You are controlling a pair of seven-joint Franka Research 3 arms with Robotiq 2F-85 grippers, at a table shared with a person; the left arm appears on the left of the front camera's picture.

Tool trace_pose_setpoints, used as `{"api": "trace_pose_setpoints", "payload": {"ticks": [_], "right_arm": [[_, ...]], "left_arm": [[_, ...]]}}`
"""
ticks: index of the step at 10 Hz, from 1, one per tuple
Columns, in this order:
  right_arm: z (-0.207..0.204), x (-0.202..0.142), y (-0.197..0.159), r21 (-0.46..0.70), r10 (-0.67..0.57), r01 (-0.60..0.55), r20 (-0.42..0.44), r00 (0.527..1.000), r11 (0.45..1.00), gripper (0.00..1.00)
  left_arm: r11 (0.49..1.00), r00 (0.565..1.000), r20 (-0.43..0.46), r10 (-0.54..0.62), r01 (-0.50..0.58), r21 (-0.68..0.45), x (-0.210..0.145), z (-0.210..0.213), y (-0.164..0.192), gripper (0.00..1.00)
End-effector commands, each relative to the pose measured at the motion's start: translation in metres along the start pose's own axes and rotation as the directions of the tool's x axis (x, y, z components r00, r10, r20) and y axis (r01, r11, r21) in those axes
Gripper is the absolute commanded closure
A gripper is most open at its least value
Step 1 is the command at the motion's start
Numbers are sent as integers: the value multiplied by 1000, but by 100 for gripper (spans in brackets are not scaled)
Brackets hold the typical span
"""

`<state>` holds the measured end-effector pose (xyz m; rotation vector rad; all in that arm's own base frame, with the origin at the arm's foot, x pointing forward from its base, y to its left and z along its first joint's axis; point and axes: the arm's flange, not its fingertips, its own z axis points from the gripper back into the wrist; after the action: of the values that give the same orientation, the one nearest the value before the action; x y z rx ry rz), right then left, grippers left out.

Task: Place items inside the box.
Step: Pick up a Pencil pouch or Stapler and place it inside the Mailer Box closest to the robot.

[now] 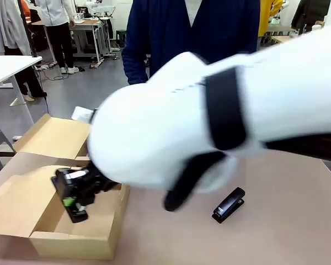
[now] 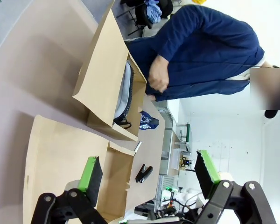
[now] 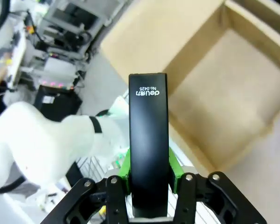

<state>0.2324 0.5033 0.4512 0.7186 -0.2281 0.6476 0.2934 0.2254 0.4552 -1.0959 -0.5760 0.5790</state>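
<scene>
The right pincer [image 3: 149, 175] is pinching a black stapler [image 3: 148, 126] by one end, with the green pads pressed on its two sides. Most of its length juts out past the fingers. It hangs above the open cardboard box [image 3: 224, 102] at the left side of the worktop [image 1: 287, 232] and is not yet set down.

In the wrist view the stapler's free end seems to lie over the box's wall and flap, not over the bare floor. A release here could land it on the rim and tip it outside. Because the grip sits at one end, the stapler may also swing in the pads if its tip knocks the cardboard. A drop from this height could bounce it against the wall.

The right arm stretches across the middle of the worktop. A second stapler [image 1: 229, 205] lies well apart from the box, near the line of that arm, and a low pull-back could sweep it away. The left pincer [image 2: 148, 170] is spread wide and holds nothing. If it moved in now, the two arms could meet over the box.

A navy pouch [image 2: 149, 121] and a white marker [image 2: 137, 147] lie on the worktop farther off, toward the person. The person's hand [image 2: 158, 79] could come into an arm's path.
</scene>
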Motion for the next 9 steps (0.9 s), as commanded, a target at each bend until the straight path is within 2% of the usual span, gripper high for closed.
{"api": "trace_pose_setpoints", "payload": {"ticks": [1,3,5,8,9], "right_arm": [[-36,31,-9,-77,0,4,48,999,997,69],[-68,40,-20,-138,-59,61,20,998,988,69],[-89,37,-32,-129,-103,99,-27,994,987,69],[-95,36,-38,-150,-131,129,-2,991,980,69],[-96,35,-42,-147,-140,134,-30,990,980,36]], "left_arm": [[1000,1000,-1,-20,20,-13,0,0,1,0],[1000,1000,-1,-20,20,-13,0,0,1,0],[1000,1000,-1,-20,20,-13,0,0,1,0],[1000,1000,-1,-20,20,-13,0,0,1,0],[1000,1000,-1,-20,20,-13,0,0,1,0]]}}
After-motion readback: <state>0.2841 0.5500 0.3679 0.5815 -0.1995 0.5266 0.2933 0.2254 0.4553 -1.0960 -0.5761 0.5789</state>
